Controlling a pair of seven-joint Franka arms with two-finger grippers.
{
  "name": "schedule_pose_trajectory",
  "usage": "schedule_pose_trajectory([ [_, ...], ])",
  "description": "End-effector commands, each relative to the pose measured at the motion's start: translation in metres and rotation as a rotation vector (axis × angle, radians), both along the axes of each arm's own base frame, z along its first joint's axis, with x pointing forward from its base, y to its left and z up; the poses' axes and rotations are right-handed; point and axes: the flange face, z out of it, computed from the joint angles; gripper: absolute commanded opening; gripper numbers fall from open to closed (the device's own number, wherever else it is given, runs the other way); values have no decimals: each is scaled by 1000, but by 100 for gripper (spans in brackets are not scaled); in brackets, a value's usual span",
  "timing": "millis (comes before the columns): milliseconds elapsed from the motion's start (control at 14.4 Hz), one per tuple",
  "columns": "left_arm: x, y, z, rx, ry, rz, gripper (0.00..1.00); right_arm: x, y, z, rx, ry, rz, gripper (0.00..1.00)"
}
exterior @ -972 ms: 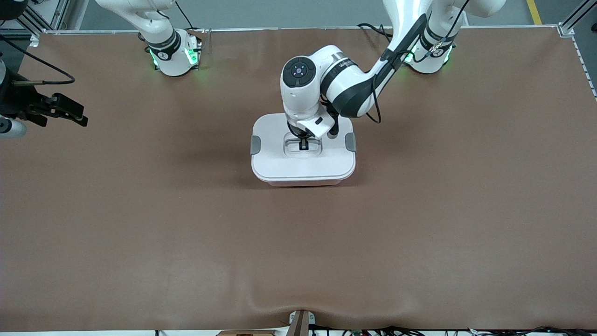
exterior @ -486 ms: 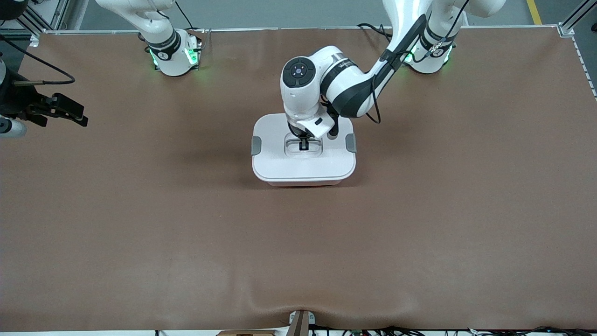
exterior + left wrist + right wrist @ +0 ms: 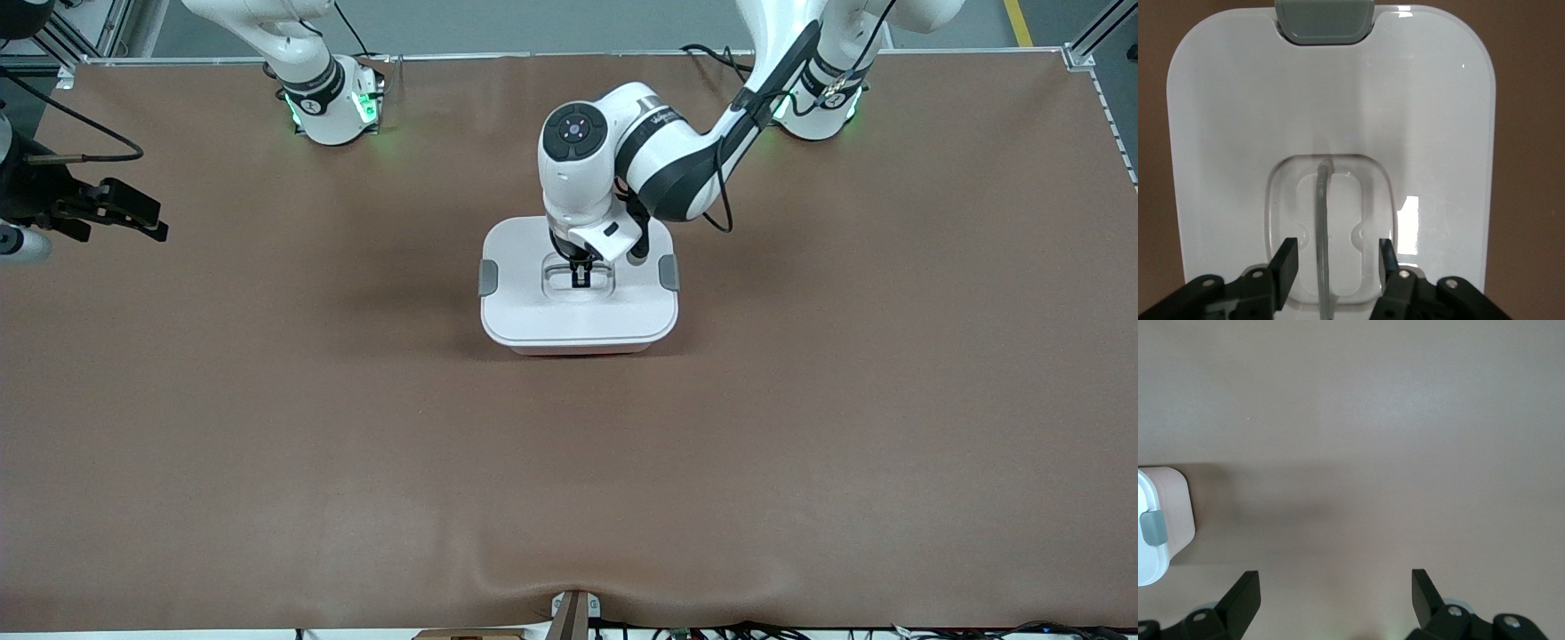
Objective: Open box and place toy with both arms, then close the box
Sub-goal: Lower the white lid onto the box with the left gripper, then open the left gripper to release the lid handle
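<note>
The box (image 3: 578,311) stands in the middle of the table with its white lid (image 3: 1338,87) on and grey clips (image 3: 487,276) at both ends. My left gripper (image 3: 581,276) is just over the lid's recess. In the left wrist view it (image 3: 1336,257) is open, with one finger on each side of the thin grey handle (image 3: 1321,220) and not touching it. My right gripper (image 3: 133,213) waits open and empty above the table at the right arm's end; its wrist view (image 3: 1335,587) shows bare table and one end of the box (image 3: 1161,520). The toy is out of view.
The brown table mat (image 3: 800,427) spreads all round the box. Both arm bases (image 3: 333,107) stand along the edge farthest from the front camera. A small bracket (image 3: 573,613) sits at the edge nearest that camera.
The left arm has shifted slightly toward its base, the gripper staying over the lid's handle. The box and the right arm have not moved.
</note>
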Motion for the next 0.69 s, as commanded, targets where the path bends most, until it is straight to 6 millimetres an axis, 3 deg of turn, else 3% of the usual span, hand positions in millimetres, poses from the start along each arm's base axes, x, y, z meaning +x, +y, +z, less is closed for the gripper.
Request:
schedule_pose_trajectory([
  [0,8,11,36,11,-22,-46,100,2,3,3,14,-3,0,100],
  [416,55,66,88,23,-31,-136,100,2,3,3,14,-3,0,100],
  [625,79,96,99,29,-53,-165,100,3,3,1,14,0,0,100],
])
